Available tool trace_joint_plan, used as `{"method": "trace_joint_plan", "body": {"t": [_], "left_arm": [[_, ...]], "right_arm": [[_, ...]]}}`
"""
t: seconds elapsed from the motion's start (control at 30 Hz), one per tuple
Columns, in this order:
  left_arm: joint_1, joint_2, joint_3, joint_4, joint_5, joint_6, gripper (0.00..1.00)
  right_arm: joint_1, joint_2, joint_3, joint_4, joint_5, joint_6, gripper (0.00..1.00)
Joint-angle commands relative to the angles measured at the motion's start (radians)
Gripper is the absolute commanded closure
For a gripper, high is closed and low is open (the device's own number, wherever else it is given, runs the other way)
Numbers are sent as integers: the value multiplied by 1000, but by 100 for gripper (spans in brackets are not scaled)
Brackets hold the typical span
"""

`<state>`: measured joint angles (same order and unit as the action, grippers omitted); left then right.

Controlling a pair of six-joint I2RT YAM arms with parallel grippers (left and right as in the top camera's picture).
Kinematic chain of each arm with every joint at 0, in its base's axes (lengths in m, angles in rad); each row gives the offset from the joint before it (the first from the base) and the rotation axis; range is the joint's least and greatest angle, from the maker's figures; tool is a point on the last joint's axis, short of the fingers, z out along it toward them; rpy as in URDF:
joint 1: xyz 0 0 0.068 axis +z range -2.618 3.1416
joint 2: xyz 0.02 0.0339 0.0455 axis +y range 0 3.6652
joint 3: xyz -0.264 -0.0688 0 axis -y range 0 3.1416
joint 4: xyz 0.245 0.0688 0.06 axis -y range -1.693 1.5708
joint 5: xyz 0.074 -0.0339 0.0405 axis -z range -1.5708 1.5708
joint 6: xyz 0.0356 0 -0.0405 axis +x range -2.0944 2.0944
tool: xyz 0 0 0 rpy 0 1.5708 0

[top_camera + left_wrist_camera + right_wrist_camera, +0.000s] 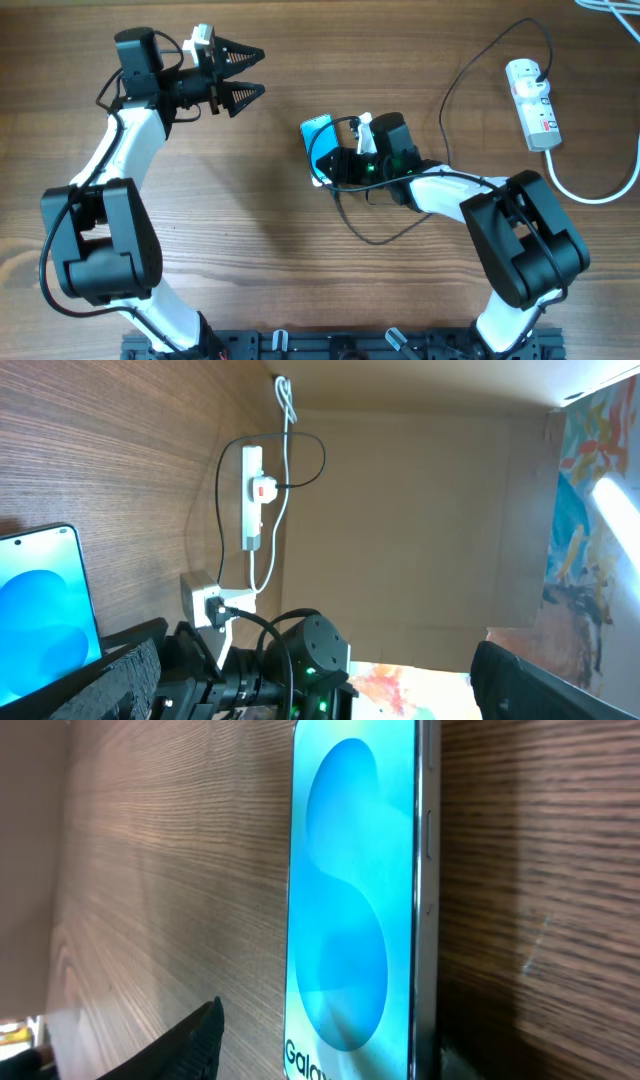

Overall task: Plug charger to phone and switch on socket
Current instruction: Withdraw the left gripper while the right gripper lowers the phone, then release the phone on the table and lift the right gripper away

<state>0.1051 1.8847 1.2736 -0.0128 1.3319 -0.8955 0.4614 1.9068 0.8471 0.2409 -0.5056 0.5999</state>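
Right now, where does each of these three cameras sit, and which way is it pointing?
Overhead: fixed above the table, looking straight down; left arm, right arm, phone, charger and socket show.
Left wrist: on the left arm, looking across the table toward the right arm; its own fingers frame the bottom.
Right wrist: close to the phone; one dark finger shows.
Shared: all see the phone; overhead and left wrist share the socket.

1. The left gripper (260, 72) hangs over bare table (290, 290) at the upper left, fingers spread, nothing between them.
2. The right gripper (338, 160) sits over the phone (317, 132); only a teal corner shows.
3. The socket (532, 105) lies far right, well apart from the phone.
4. The charger (447, 110) cable runs from the socket and loops toward the right gripper.
5. A white cord (600, 195) curves off the socket's near end.
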Motion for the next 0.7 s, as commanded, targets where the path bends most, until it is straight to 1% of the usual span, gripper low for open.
{"method": "trace_joint_plan", "body": {"t": [0.0,0.1,0.27,0.67], "left_arm": [[6,-14,2,0,1,21,0],[6,-14,2,0,1,21,0],[6,-14,2,0,1,22,0],[6,-14,2,0,1,21,0]], "right_arm": [[7,-14,-5,-48,130,-24,38],[23,-24,-5,-63,179,-24,36],[37,-33,-4,-72,225,-24,30],[37,-57,-4,-82,226,-39,29]]}}
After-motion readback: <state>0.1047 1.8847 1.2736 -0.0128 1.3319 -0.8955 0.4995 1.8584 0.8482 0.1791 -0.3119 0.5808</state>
